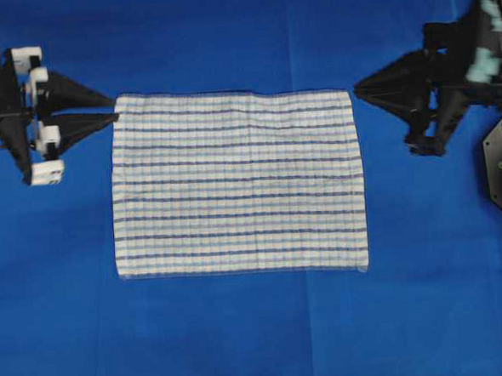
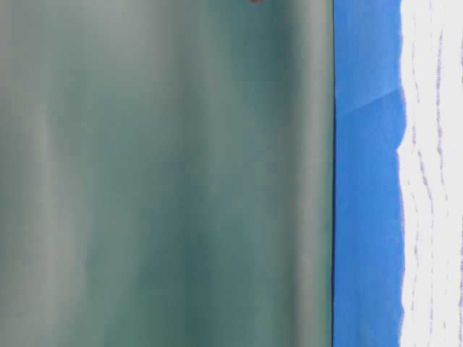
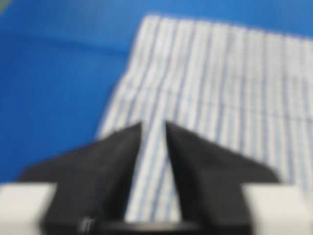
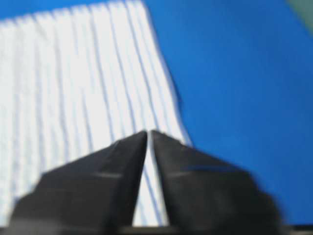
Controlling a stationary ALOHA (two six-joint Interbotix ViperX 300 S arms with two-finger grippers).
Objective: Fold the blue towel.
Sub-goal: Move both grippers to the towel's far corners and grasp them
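Currently lying flat and unfolded on the table covering (image 1: 243, 342): blue towel (image 1: 238, 184), long axis running left-right in the overhead view, stripes following it. Left gripper (image 1: 115, 109) is hovering at the towel's upper-left corner, jaws parted a little, gripping nothing. Right gripper (image 1: 356, 88) is sitting just beside the upper-right corner, jaws nearly together, likewise empty. Both are seemingly lining up for corner grasps.
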